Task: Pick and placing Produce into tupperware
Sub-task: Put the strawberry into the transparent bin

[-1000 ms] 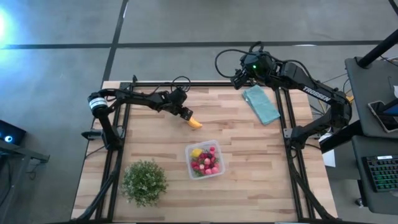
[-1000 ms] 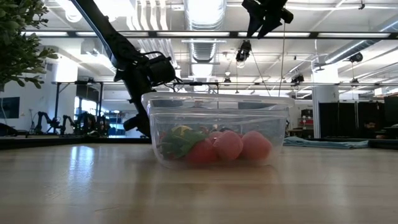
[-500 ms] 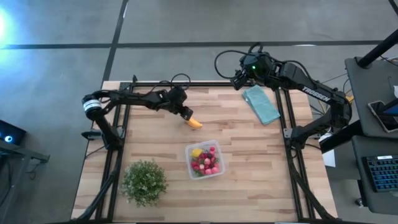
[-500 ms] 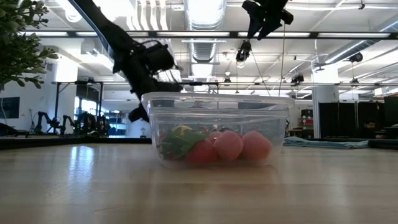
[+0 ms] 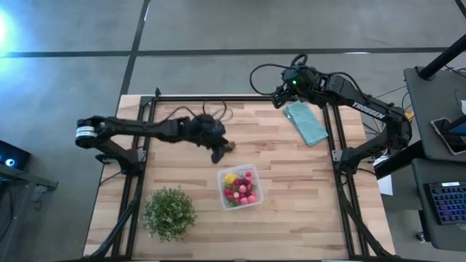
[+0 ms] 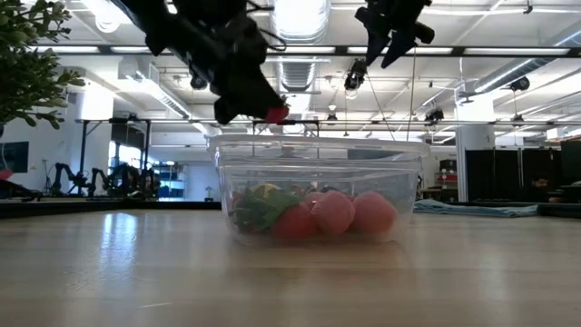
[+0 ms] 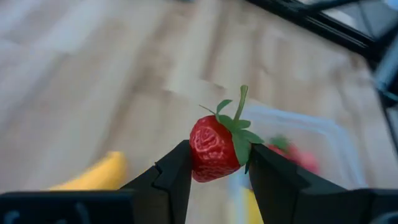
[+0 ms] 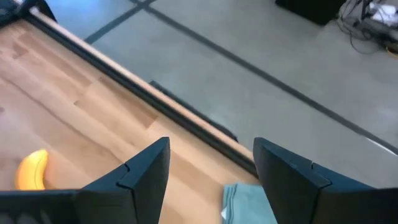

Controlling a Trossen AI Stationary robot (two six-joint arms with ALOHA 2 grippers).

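Above wooden table (image 5: 291,182), left end effector (image 7: 217,177) clamps strawberry (image 7: 214,148), stem upward.

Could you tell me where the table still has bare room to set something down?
Bare wood lies right of the tupperware up to the teal cloth, and along the left side above the plant. It is crowded just behind the tupperware, where the left gripper holds a strawberry near the banana.

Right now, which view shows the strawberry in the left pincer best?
The left wrist view: the strawberry sits large between the left pincer fingers, leaves visible. The low view shows only a red speck above the tupperware; in the high view the pincer hides it; the right wrist view misses it.
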